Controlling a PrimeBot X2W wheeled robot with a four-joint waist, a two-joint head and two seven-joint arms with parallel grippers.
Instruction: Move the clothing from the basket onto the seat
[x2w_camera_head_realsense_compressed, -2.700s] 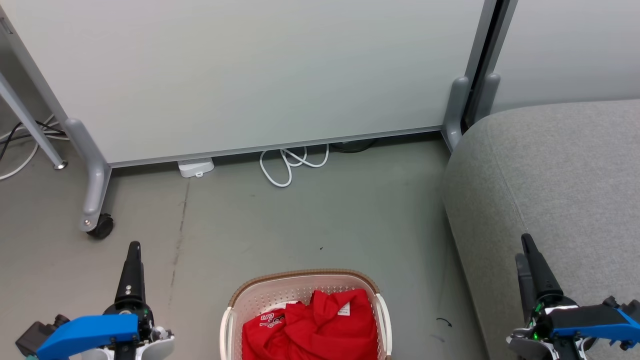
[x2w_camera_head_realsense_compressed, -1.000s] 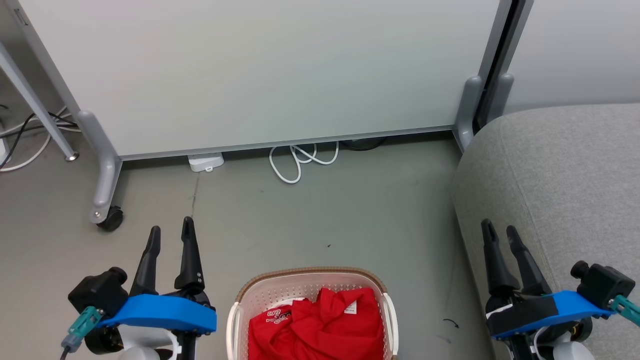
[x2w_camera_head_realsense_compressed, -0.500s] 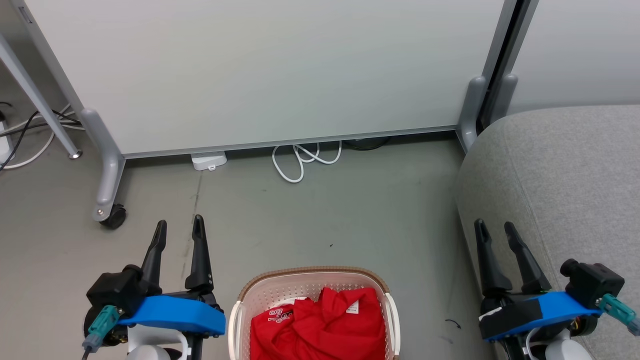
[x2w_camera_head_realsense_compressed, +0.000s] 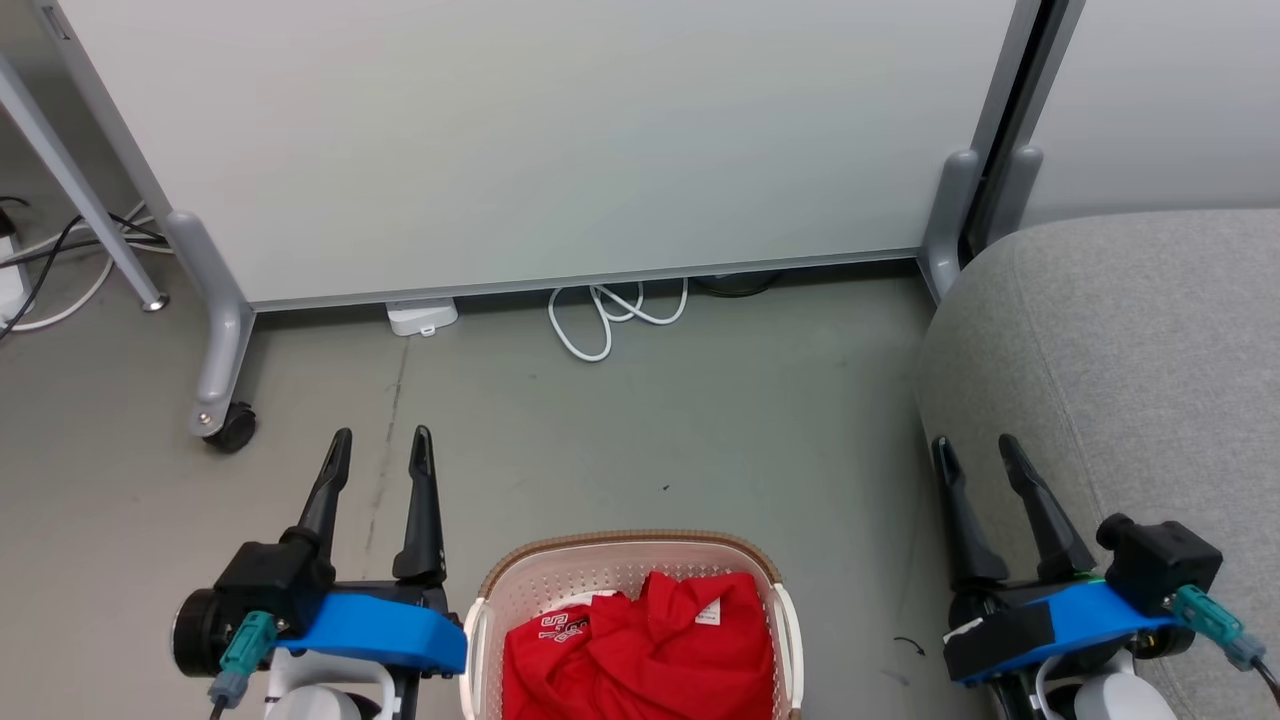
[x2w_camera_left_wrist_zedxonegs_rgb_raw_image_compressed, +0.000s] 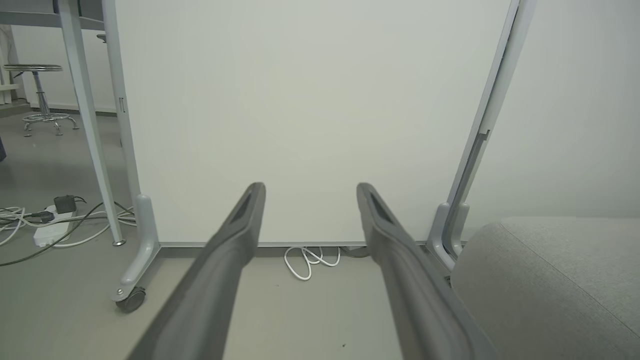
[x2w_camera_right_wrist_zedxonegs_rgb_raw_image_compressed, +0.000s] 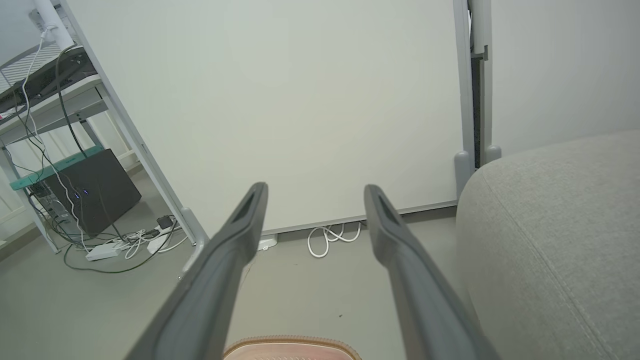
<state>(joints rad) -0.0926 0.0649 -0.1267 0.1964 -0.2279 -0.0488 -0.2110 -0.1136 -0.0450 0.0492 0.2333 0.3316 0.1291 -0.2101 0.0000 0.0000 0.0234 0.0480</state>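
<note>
Red clothing (x2w_camera_head_realsense_compressed: 640, 650) with white lettering and a small label lies bunched in the cream basket (x2w_camera_head_realsense_compressed: 620, 551), which stands on the floor at the bottom middle of the head view; its brown rim (x2w_camera_right_wrist_zedxonegs_rgb_raw_image_compressed: 292, 343) peeks into the right wrist view. The grey seat (x2w_camera_head_realsense_compressed: 1130, 340) fills the right side, also seen as the seat (x2w_camera_left_wrist_zedxonegs_rgb_raw_image_compressed: 550, 285) and the seat (x2w_camera_right_wrist_zedxonegs_rgb_raw_image_compressed: 555, 235). My left gripper (x2w_camera_head_realsense_compressed: 383, 437) is open, left of the basket and above the floor. My right gripper (x2w_camera_head_realsense_compressed: 972, 444) is open, right of the basket beside the seat's edge. Both hold nothing, as the left gripper (x2w_camera_left_wrist_zedxonegs_rgb_raw_image_compressed: 307, 187) and right gripper (x2w_camera_right_wrist_zedxonegs_rgb_raw_image_compressed: 314, 189) also show.
A pale wheeled partition (x2w_camera_head_realsense_compressed: 520, 140) stands across the back, with a caster (x2w_camera_head_realsense_compressed: 228, 428) at its left leg. A coiled white cable (x2w_camera_head_realsense_compressed: 605, 318) and a white adapter (x2w_camera_head_realsense_compressed: 422, 316) lie at its foot. More cables (x2w_camera_head_realsense_compressed: 60, 260) trail at far left.
Both grippers have turned so that their two fingers show apart, and have moved inward toward the basket. The camera has shifted slightly, sliding the scene to the right.
</note>
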